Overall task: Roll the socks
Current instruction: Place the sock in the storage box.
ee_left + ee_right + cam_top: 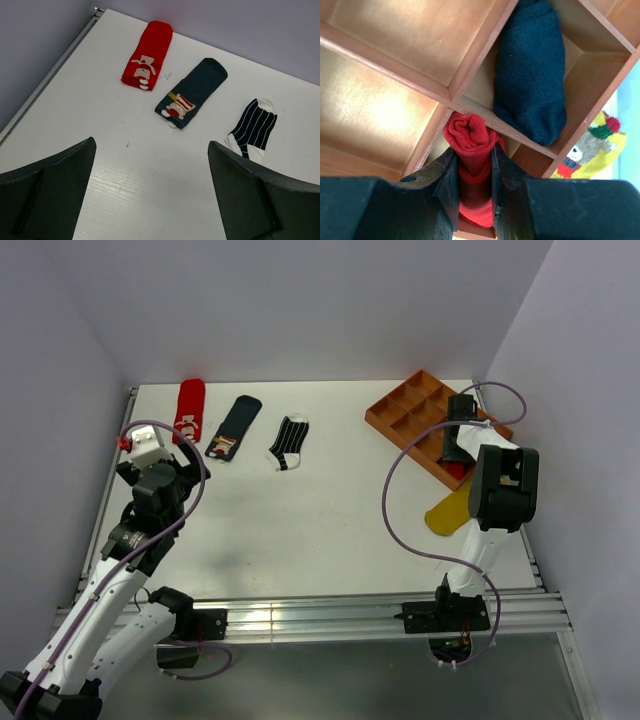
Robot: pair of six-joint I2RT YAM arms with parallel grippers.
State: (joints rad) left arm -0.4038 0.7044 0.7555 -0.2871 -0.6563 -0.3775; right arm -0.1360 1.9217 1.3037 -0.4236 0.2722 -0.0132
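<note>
My right gripper [471, 152] is shut on a rolled red sock [469, 132] and holds it in a compartment of the wooden tray [395, 67]. A rolled plain navy sock [532, 75] lies in the compartment beside it. In the top view this gripper [458, 448] is over the tray's near end [400, 410]. The mustard yellow sock [447, 512] lies flat just in front of the tray. A flat red sock [149, 55], a navy sock with a patch [192, 92] and a striped sock [254, 130] lie in a row at the back left. My left gripper [150, 147] is open and empty, short of them.
The tray has several compartments, and those at its far end show bare wood. Grey walls close the table at the back and both sides. A metal rail [300, 618] runs along the near edge.
</note>
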